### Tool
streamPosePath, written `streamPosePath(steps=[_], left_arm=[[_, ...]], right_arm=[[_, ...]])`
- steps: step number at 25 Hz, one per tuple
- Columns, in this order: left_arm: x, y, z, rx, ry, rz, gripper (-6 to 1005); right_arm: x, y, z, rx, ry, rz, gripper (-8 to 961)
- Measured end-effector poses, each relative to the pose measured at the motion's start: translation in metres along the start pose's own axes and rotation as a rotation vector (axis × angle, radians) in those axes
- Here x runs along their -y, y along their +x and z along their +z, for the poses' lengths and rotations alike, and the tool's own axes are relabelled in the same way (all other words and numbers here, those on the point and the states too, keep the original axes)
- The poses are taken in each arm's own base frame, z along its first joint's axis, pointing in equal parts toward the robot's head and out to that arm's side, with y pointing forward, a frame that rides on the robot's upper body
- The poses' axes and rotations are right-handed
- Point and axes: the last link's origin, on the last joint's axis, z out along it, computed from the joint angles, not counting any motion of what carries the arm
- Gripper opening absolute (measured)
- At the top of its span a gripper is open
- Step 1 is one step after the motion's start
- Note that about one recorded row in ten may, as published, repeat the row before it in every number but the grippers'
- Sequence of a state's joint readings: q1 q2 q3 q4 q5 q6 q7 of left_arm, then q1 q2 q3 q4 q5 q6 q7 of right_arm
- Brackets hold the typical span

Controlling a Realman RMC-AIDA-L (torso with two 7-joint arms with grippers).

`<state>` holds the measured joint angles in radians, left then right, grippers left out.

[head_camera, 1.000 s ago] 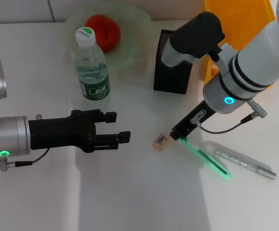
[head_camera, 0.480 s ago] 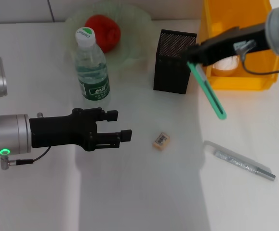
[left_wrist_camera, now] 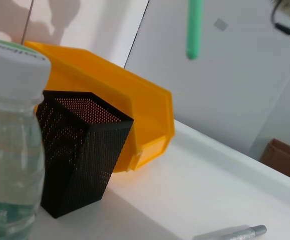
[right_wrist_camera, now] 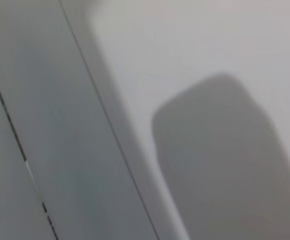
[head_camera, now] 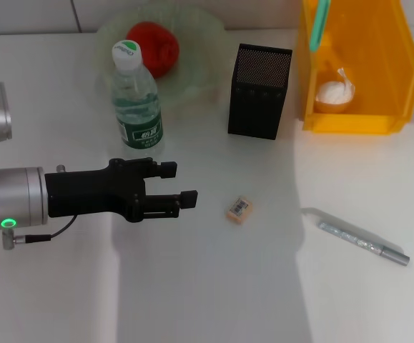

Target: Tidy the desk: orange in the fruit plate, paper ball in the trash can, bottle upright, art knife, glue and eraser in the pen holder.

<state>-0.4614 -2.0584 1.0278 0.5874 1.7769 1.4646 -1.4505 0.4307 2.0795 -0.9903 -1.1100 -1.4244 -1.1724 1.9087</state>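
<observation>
The head camera looks steeply down on the desk (head_camera: 214, 286) from above, taking in its whole width. The left wrist camera sits low near the desk top, facing level across it, close to the bottle (left_wrist_camera: 9, 145). Both views share the bottle, the black mesh pen holder (head_camera: 259, 91), the yellow bin (head_camera: 357, 64) and the silver pen (head_camera: 364, 244). The right wrist camera faces a blank grey surface at close range.

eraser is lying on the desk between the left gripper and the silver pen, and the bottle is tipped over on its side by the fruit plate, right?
Not quite. The eraser does lie between the left gripper and the silver pen, but the head view shows the bottle standing upright, cap on top, beside the fruit plate.
</observation>
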Motion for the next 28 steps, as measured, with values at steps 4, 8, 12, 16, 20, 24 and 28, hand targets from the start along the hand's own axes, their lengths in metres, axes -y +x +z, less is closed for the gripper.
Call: streamPosePath(steps=[4,8,12,16,20,24,28], left_arm=[[0.0,-0.001,-0.001,-0.001,0.003,-0.003,782],[0.0,-0.002,-0.001,-0.003,0.008,-0.007,782],[0.001,-0.002,-0.002,-0.004,0.011,-0.007,782],[0.001,-0.002,-0.002,-0.004,0.013,-0.003,782],[0.001,-0.002,-0.002,-0.004,0.014,-0.005,782],[0.001,-0.002,-0.003,-0.007,0.018,-0.008,782],[0.002,-0.001,-0.004,-0.01,0.022,-0.009,782]], right_arm=[[0.023,0.024,0.008,0.077,0.032,0.033,271],[0.033,0.048,0.024,0.066,0.06,0.027,281],[0.034,0.056,0.034,0.049,0.073,0.013,290],[0.034,0.06,0.045,0.025,0.089,-0.007,300],[0.033,0.066,0.052,-0.008,0.088,-0.017,309],[0.03,0.07,0.052,-0.024,0.073,-0.028,319],[0.027,0.07,0.046,-0.024,0.052,-0.027,344]])
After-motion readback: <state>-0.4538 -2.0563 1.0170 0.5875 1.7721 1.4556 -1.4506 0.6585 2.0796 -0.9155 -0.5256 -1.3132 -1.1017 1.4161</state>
